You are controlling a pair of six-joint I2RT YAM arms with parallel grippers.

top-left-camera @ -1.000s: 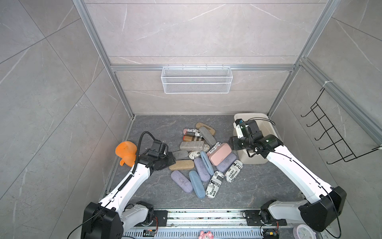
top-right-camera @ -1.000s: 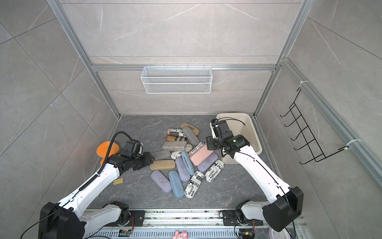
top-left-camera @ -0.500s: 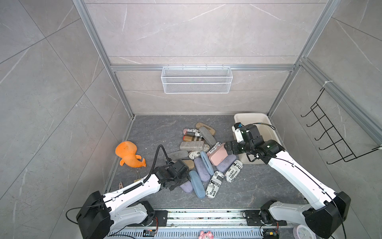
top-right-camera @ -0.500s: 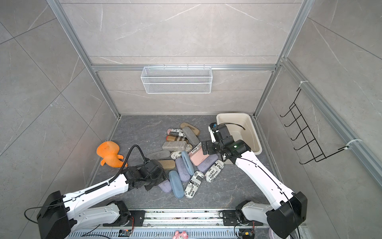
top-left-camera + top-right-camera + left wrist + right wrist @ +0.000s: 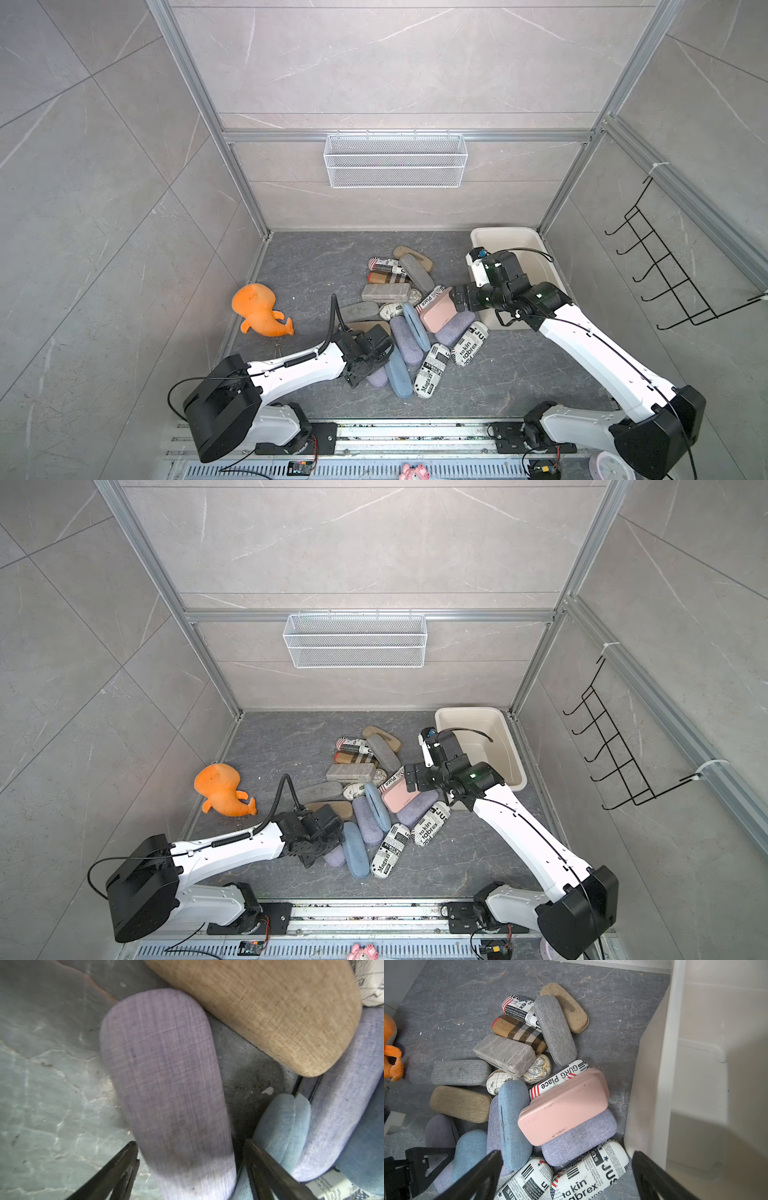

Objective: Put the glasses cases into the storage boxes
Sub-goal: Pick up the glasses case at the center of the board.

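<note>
In both top views the left gripper [image 5: 363, 370] sits low at the near edge of the pile of glasses cases [image 5: 419, 320], and the right gripper [image 5: 415, 780] hovers spread beside the pink case [image 5: 400, 796], the storage box [image 5: 505, 746] just behind it. In the left wrist view a lilac case [image 5: 166, 1084] lies between its parted fingers [image 5: 122, 1169], unclamped. In the right wrist view the wide-apart fingers [image 5: 481, 1174] frame newspaper-print cases [image 5: 591, 1174]

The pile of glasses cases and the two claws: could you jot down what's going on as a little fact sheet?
pile: glasses cases heaped on the grey floor, none seen in the tub
tub: cream storage box, back right corner
left claw: open, astride a lilac case
right claw: open, holding nothing, above the pile beside the tub
top of pile: pink case
stray: orange plush toy, apart from the pile
</note>
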